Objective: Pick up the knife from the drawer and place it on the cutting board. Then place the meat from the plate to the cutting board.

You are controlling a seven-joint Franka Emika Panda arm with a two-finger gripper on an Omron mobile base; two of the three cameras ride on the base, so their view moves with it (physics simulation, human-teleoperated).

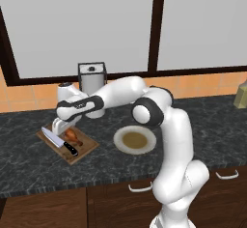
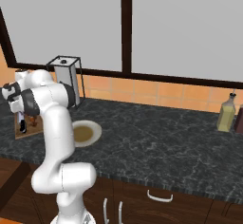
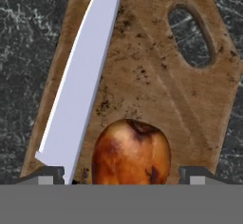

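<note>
The brown cutting board (image 1: 86, 148) lies on the dark counter, left of the plate (image 1: 150, 142). On the board rest the knife (image 1: 57, 139), silver blade and black handle, and beside it the reddish-brown meat (image 1: 72, 135). My gripper (image 1: 63, 124) hangs just over the meat, pointing down. In the hand view the meat (image 3: 130, 152) sits between my fingertips (image 3: 50, 173), which stand wide apart with a gap on each side, so the gripper (image 3: 122, 173) is open. The knife blade (image 3: 80, 90) lies left of the meat on the board (image 3: 156, 95). The plate (image 2: 96, 132) holds nothing.
A wire-framed canister (image 1: 91, 76) stands against the back wall behind the board. A glass bottle (image 2: 226, 113) is at the far right of the counter. Bare dark counter (image 2: 156, 142) stretches right of the plate. Drawer handles (image 1: 140, 188) line the cabinet front below.
</note>
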